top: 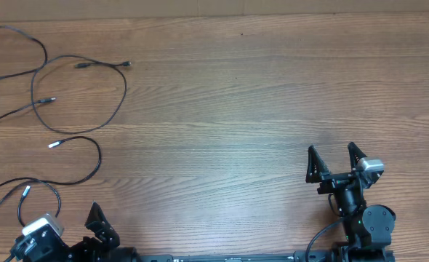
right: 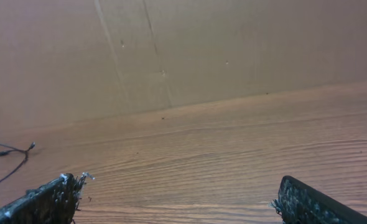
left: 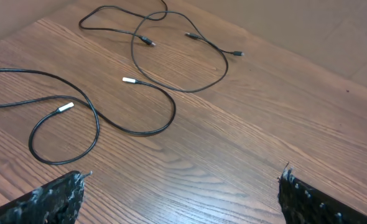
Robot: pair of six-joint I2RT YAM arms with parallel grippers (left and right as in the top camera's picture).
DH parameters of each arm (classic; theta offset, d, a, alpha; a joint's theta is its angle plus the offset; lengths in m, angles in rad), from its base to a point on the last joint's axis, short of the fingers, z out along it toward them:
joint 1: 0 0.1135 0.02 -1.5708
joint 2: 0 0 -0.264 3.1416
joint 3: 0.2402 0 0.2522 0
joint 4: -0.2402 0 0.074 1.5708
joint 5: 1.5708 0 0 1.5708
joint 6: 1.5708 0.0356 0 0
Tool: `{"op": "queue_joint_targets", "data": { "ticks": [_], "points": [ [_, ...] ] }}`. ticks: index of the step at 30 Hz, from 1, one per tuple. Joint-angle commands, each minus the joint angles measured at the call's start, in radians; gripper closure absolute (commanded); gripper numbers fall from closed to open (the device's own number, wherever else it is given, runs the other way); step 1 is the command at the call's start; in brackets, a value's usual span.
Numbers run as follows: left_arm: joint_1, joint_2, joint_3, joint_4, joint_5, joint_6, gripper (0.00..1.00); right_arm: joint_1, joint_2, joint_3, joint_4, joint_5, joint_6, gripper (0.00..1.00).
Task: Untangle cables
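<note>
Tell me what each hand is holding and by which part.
Nothing is held. The left hand and the right hand are both open and empty; the cables lie loose on the table, apart from both.

The table (top: 236, 109) is brown wood with lines in it, smooth and not shiny. The cables (left: 129, 80) look like smooth black plastic.

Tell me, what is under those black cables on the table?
Only the wooden table shows under the cables. They lie flat on it. Where two cross, one covers a tiny bit of the other. Nothing else seems hidden beneath.
</note>
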Motion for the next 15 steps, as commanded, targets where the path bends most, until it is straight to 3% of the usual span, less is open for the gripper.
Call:
{"op": "queue_joint_targets", "data": {
  "ticks": [1,15],
  "points": [
    [0.006,-0.011,0.0,0.002,-0.013,-0.015,0.0,0.002,-0.012,-0.011,-0.002,0.022,-0.023,0.0],
    [0.006,-0.011,0.0,0.002,-0.013,-0.015,0.01,0.002,-0.012,-0.011,-0.004,0.027,-0.07,0.0]
  ]
}}
